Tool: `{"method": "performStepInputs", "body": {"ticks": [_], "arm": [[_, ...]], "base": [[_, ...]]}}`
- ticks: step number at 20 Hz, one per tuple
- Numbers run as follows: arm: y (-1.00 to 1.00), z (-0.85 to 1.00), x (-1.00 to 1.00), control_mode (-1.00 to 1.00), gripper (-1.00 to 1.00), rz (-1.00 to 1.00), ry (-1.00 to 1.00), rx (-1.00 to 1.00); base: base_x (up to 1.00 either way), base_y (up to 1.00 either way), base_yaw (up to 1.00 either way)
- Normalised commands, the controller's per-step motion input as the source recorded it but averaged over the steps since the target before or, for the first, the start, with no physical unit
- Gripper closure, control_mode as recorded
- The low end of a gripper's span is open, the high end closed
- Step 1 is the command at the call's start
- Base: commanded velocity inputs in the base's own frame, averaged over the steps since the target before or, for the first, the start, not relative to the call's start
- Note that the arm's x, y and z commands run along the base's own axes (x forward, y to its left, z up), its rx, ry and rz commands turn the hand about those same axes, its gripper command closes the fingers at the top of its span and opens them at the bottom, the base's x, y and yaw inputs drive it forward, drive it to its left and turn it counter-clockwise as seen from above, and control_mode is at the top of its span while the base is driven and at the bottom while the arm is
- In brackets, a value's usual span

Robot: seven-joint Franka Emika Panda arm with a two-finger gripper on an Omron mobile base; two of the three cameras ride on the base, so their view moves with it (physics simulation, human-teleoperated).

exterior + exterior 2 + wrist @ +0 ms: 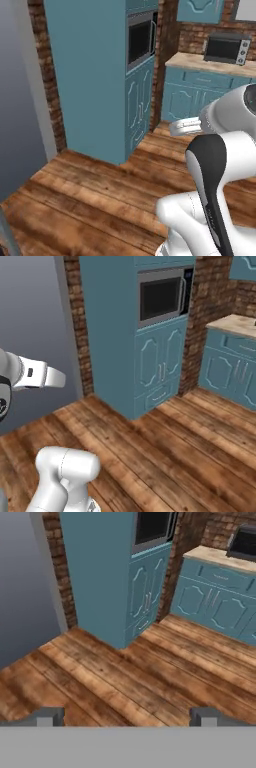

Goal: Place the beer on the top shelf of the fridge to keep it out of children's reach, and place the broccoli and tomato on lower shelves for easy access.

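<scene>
warm plank flooring (125,677) spreading across the lower half of every view, running toward 10 o'clock. one tall teal cabinet column (95,75) standing at 12 o'clock in the left base view, housing one built-in microwave (141,40) with two panelled doors (160,363) below it. one brick pillar (80,331) edging the column's left side, a second brick strip (202,321) rising at its right. one grey wall (22,587) filling the 9 o'clock side. one run of teal counter cabinets (200,92) sitting at 2 o'clock under one pale countertop (200,62), carrying one dark toaster oven (226,48); one teal upper cabinet (200,10) hanging above it.

white arm (220,175) rising at 4 o'clock in the left base view, bending at one dark joint. gripper (127,718) showing in the hand view as two small grey finger tips (47,716) at 6 o'clock, standing far apart with bare floor between them, so released and grasping nothing.

not finding the fridge, the beer, the broccoli or the tomato anywhere; unable to tell where these four are sitting.
</scene>
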Motion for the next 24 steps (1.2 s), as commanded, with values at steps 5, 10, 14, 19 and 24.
{"method": "performStepInputs", "body": {"ticks": [5, 10, 14, 19, 24], "arm": [[0.00, 0.00, 0.00, 1.00, -1.00, 0.00, 0.00, 0.00], [0.00, 0.00, 0.00, 1.00, -1.00, 0.00, 0.00, 0.00], [0.00, 0.00, 0.00, 1.00, -1.00, 0.00, 0.00, 0.00], [0.00, 0.00, 0.00, 1.00, -1.00, 0.00, 0.00, 0.00], [0.00, 0.00, 0.00, 1.00, -1.00, 0.00, 0.00, 0.00]], "base": [[0.39, -0.45, -0.51], [0.43, -0.29, -0.54], [0.45, -0.26, -0.57], [0.41, -0.20, -0.61], [0.42, -0.07, -0.60]]}}
